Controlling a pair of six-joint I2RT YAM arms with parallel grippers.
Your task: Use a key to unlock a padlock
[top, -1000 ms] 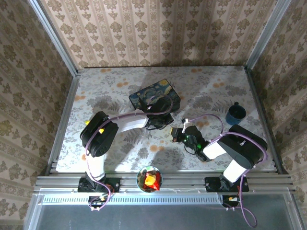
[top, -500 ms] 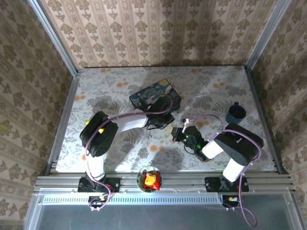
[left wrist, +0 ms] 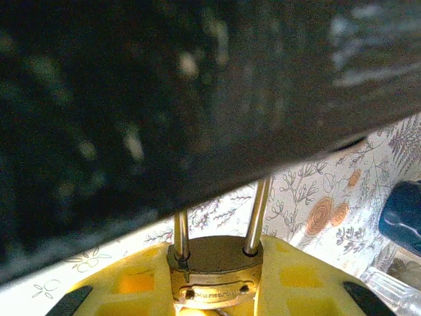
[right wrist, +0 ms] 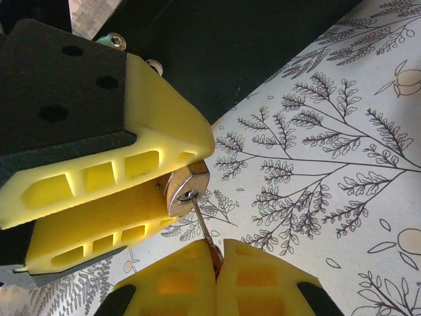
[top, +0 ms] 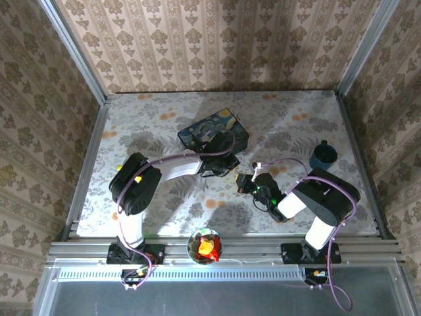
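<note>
The small brass padlock (left wrist: 214, 270) sits clamped between the yellow fingers of my left gripper (left wrist: 214, 293), which is shut on its body. Both legs of its pale shackle (left wrist: 256, 210) enter the body. In the right wrist view the padlock (right wrist: 186, 189) shows its keyhole face, with the thin key (right wrist: 202, 227) pushed into it. My right gripper (right wrist: 217, 263) is shut on the key's head. From above, the left gripper (top: 225, 168) and the right gripper (top: 245, 182) meet nose to nose at mid-table.
The dark blue starry-night box (top: 212, 133) lies just behind the left gripper and looms dark over the padlock (left wrist: 197, 99). A small dark blue cup (top: 323, 155) stands at the right. A bowl (top: 205, 245) with red and yellow contents sits at the near edge.
The right arm's elbow has swung a little to the left while its gripper stays at the padlock. The left arm has not moved.
</note>
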